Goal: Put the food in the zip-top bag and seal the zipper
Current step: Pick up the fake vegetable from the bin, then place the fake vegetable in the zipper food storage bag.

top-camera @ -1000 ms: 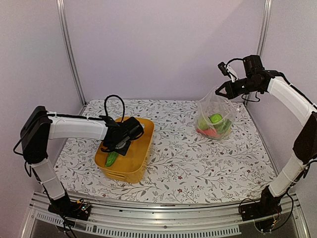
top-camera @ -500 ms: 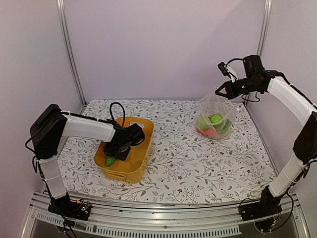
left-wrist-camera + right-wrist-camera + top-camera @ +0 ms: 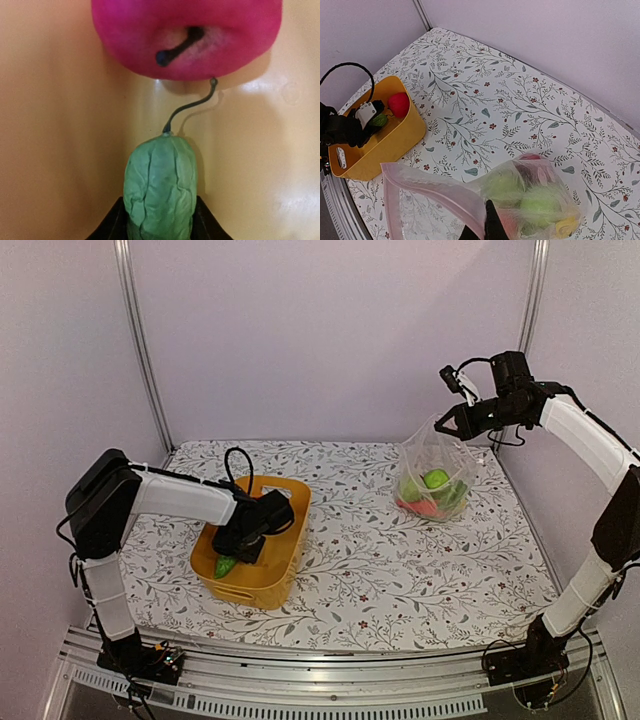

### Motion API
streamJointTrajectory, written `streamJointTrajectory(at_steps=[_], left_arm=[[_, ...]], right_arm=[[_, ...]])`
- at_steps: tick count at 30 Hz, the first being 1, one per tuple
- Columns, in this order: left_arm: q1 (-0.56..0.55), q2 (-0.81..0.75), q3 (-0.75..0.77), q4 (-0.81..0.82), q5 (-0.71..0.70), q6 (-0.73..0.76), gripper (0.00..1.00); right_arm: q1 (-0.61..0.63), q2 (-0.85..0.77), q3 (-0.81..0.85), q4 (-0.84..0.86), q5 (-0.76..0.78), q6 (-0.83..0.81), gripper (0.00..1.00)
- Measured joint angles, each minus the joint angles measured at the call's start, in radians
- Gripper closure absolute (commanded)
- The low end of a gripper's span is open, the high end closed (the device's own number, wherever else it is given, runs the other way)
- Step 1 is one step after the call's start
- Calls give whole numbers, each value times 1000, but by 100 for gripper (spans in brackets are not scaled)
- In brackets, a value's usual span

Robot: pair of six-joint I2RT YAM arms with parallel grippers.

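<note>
Cucumber (image 3: 160, 190), wrinkled green, gripped by left claw (image 3: 159, 226), tips cropped; right claw (image 3: 488, 227) pinches clear bag (image 3: 437, 194), food (image 3: 540, 206) blurry inside.

I see plain pale lilac back wall (image 3: 330, 340); left wall (image 3: 60, 360) and right wall (image 3: 590, 320) same flat finish. Metal post in each rear corner: left post (image 3: 140, 340), right post (image 3: 537, 290). Table (image 3: 380, 570) covered in white print, grey leafy sprigs, small red flowers. Ribbed aluminium rail (image 3: 330, 680) along near edge. Light soft, even; shadows faint on my feed.
</note>
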Motion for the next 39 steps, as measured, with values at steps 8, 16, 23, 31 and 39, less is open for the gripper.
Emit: streamJointTrajectory(at_steps=[8, 16, 23, 31, 39], left_arm=[[0, -43, 26, -16, 14, -1, 73], [-1, -222, 113, -28, 34, 34, 78], [-25, -381, 151, 89, 98, 121, 77], [-51, -467, 153, 412, 266, 211, 77], [-120, -441, 152, 865, 478, 287, 77]], right_arm=[[0, 0, 0, 0, 0, -3, 100], [0, 0, -4, 0, 0, -3, 100], [0, 0, -5, 0, 0, -3, 100], [1, 0, -5, 0, 0, -3, 100], [8, 2, -5, -1, 0, -3, 100]])
